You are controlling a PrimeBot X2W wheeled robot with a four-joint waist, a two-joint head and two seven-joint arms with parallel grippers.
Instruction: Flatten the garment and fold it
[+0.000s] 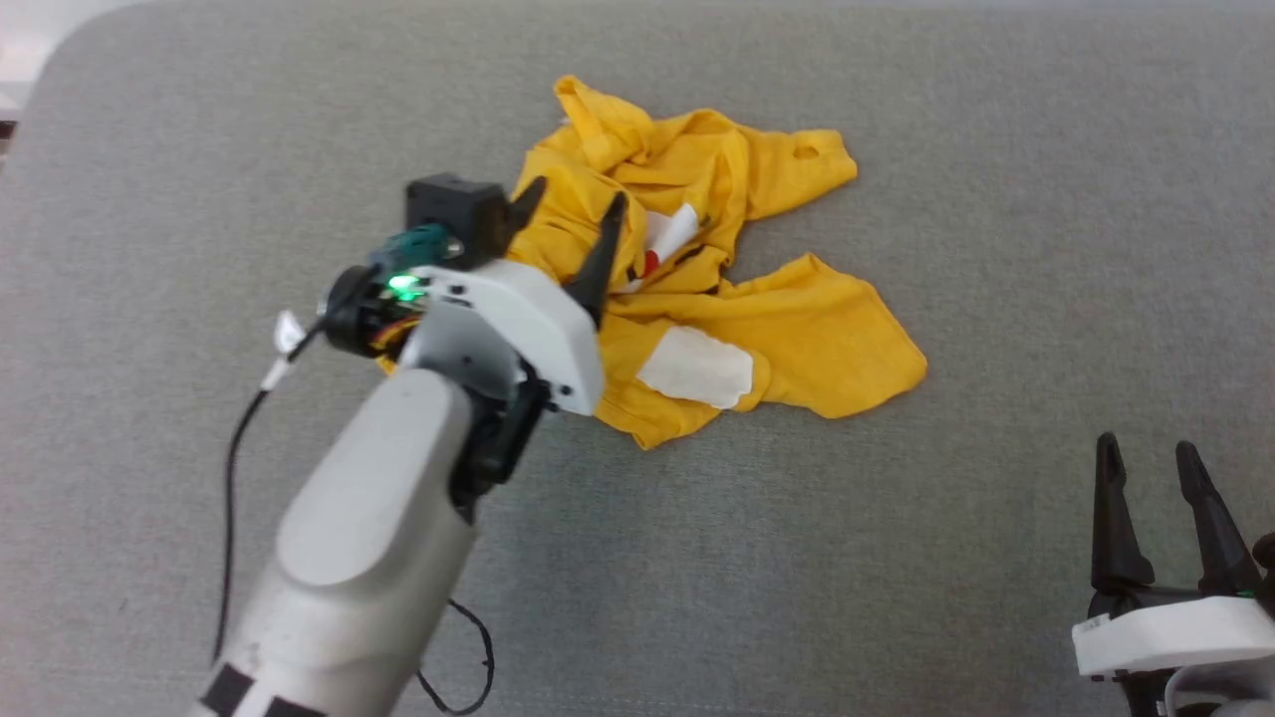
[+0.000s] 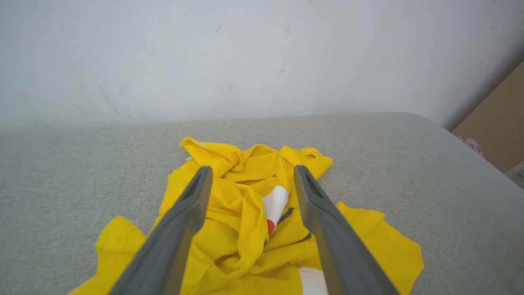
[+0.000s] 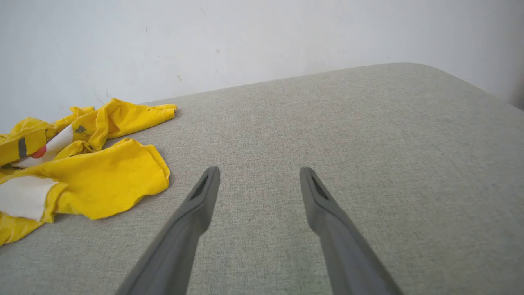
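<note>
Left pincer (image 1: pixel 578 194): jaws wide, empty, poised over left part of garment (image 1: pixel 797 329), fingers astride bunched cloth. Likely placed to pick out fold for spreading.
Right pincer (image 1: pixel 1146 445): jaws wide, empty, over bare desk (image 1: pixel 996 558) toward near right corner, well apart from cloth. Probably waiting for hem.
Garment: yellow shirt, crumpled heap, white patch (image 1: pixel 697 366) up, toward far edge, mid-desk. Flattening not yet done.
</note>
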